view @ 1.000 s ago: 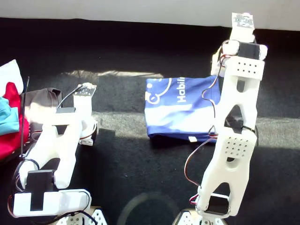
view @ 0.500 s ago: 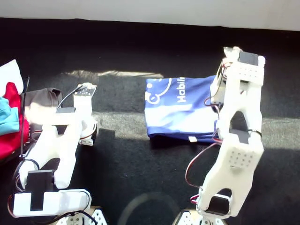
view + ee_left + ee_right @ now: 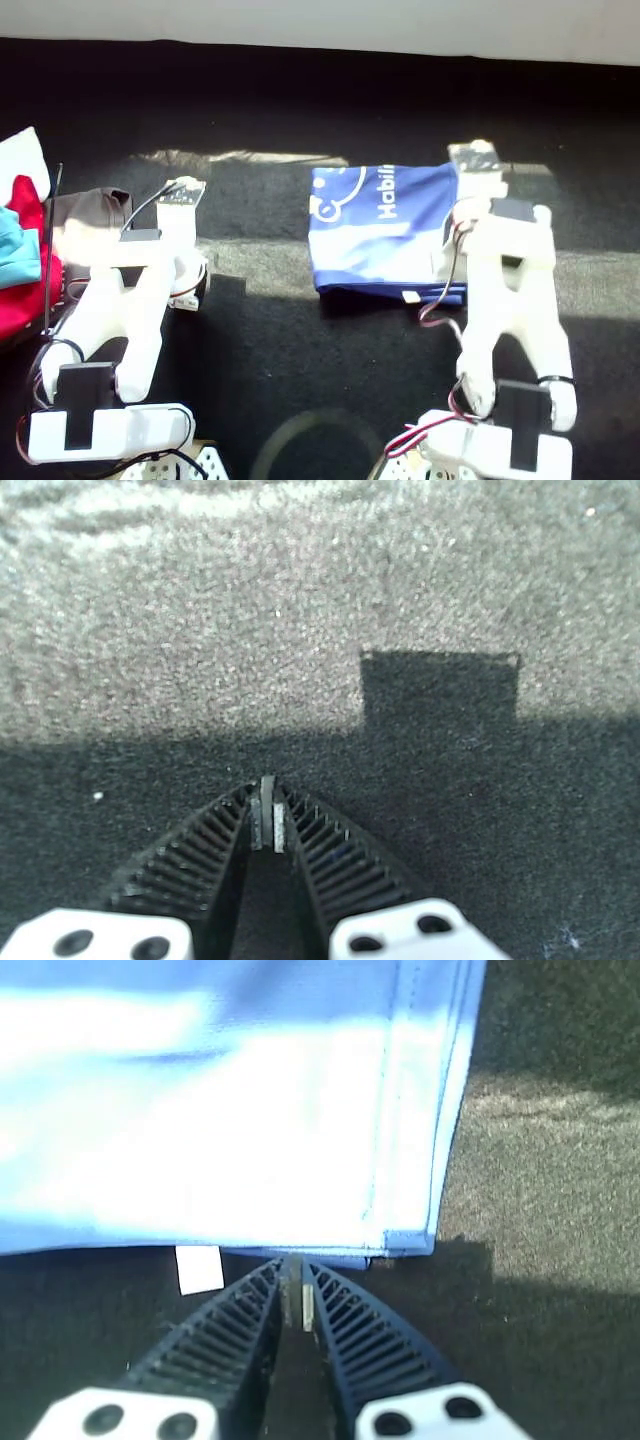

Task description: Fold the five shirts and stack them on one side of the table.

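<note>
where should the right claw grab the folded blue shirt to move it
Take the blue shirt at its near edge by the hemmed corner, coming in low from the arms' side. It lies flat and its folded layers end there, so one pinch should catch them. The right claw sits right by that edge, shut, so it would need to open first.

The folded blue shirt (image 3: 385,235) on the table (image 3: 260,120) carries white lettering (image 3: 386,192), turned sideways and cut short at the fold, next to a white line drawing (image 3: 335,195). A small white tag (image 3: 410,297) sits at its near edge, and nothing on it can be read.
</note>
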`<state>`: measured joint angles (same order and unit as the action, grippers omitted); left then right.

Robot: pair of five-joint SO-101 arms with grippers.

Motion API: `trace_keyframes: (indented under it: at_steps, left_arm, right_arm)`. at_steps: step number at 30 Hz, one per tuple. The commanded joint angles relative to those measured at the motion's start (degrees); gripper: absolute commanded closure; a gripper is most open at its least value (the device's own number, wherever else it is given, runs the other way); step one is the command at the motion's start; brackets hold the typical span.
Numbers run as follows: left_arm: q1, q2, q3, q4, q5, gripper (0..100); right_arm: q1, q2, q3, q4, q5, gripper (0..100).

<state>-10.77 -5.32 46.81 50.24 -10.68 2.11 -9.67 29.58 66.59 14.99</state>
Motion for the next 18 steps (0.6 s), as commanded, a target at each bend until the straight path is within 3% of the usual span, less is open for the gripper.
trace_keyframes:
  at_steps: [1, 18]
  left_arm:
    - [-0.57, -0.04, 0.13, -1.23, -0.35, 99]
    - [-0.57, -0.04, 0.13, -1.23, -0.35, 99]
  right_arm:
    - [-2.07, -4.62, 6.99, -8.48, 0.09, 99.0]
    - [-1.27, -2.77, 12.97, -16.75, 0.26, 99.0]
